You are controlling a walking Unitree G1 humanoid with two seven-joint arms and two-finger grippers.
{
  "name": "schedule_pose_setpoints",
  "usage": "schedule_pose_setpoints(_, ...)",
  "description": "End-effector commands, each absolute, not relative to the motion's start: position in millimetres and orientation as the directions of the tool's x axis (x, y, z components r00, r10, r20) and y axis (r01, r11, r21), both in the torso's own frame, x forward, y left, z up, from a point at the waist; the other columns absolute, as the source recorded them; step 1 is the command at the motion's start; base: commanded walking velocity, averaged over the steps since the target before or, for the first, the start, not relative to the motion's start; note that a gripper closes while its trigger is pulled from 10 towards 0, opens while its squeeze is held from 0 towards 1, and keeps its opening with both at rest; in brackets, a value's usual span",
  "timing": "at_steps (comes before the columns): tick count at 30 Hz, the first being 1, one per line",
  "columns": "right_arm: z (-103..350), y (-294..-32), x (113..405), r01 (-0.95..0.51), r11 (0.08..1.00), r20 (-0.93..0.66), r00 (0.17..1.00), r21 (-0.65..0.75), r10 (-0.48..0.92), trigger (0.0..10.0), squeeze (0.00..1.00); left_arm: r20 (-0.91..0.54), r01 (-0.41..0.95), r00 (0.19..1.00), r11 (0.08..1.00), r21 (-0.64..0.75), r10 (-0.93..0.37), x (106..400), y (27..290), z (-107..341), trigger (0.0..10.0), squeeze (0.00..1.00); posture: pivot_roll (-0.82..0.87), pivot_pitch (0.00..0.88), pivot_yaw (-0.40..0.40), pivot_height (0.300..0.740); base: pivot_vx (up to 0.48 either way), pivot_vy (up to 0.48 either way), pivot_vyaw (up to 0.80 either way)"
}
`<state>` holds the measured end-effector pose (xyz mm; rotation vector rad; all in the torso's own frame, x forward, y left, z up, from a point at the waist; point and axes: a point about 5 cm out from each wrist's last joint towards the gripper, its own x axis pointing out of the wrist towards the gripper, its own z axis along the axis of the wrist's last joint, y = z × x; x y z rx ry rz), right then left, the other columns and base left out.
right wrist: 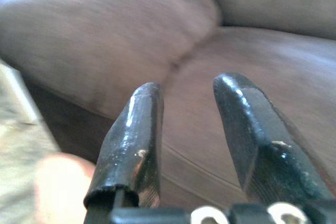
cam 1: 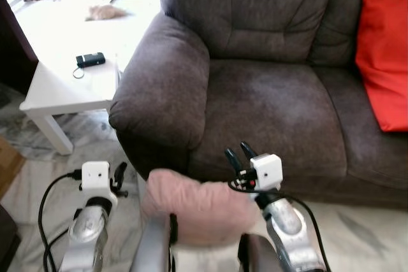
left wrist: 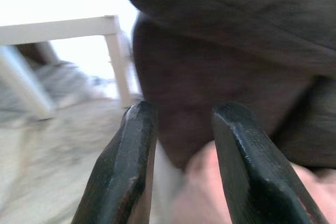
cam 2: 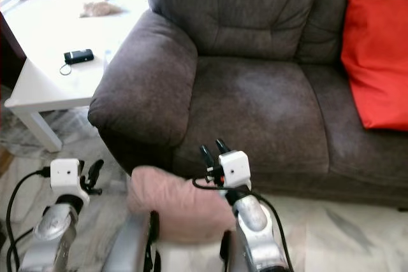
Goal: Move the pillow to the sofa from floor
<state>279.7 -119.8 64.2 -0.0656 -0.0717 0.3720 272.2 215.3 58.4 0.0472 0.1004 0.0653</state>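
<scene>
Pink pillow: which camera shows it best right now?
The left eye view: the pink pillow lies whole between the left gripper and right gripper, before the sofa. The right eye view shows much the same. Each wrist view catches just a blurred pink edge.

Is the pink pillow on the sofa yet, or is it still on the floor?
Not yet. Done: nothing yet, the pink pillow is still on the floor, sitting between the robot's two arms in front of the sofa. In hand: the left gripper and right gripper flank it with fingers open, and both are empty. Left: raise it over the seat edge and set it on the cushion, beside the red pillow.
</scene>
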Motion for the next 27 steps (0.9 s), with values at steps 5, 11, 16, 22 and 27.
schedule_pose_setpoints(5, 64.8, -123.7, 280.2, -0.344, 0.937, 0.057, 0.936, -0.065, 0.348, 10.0, 0.0, -0.119, -0.029, 0.992, 0.998, 0.048, 0.035, 272.1, 210.2, 55.5, 10.0, 0.0, 0.02, 0.1, -0.088, 0.551, 0.0, 0.0, 0.0)
schedule_pose_setpoints(11, 65.2, -122.6, 280.4, -0.351, 0.933, 0.058, 0.933, -0.08, 0.356, 10.0, 0.0, -0.126, -0.016, 0.992, 0.999, 0.045, 0.021, 272.6, 208.4, 54.8, 10.0, 0.0, 0.02, 0.101, -0.086, 0.551, 0.0, 0.0, 0.0)
schedule_pose_setpoints(16, 64.7, -122.4, 280.2, -0.354, 0.932, 0.053, 0.932, -0.078, 0.358, 10.0, 0.0, -0.147, 0.002, 0.989, 0.999, 0.051, 0.006, 272.6, 207.0, 52.1, 10.0, 0.0, 0.02, 0.102, -0.086, 0.551, 0.0, 0.0, 0.0)
schedule_pose_setpoints(22, 64.5, -122.9, 280.1, -0.354, 0.932, 0.052, 0.932, -0.079, 0.359, 10.0, 0.0, -0.154, -0.001, 0.988, 0.999, 0.054, 0.009, 271.6, 206.9, 50.6, 10.0, 0.0, 0.02, 0.103, -0.088, 0.551, 0.0, 0.0, 0.0)
schedule_pose_setpoints(27, 65.1, -122.0, 280.4, -0.363, 0.927, 0.052, 0.928, -0.094, 0.369, 10.0, 0.0, -0.155, -0.005, 0.988, 0.999, 0.053, 0.013, 271.1, 207.1, 50.2, 10.0, 0.0, 0.02, 0.104, -0.089, 0.551, 0.24, 0.0, 0.0)
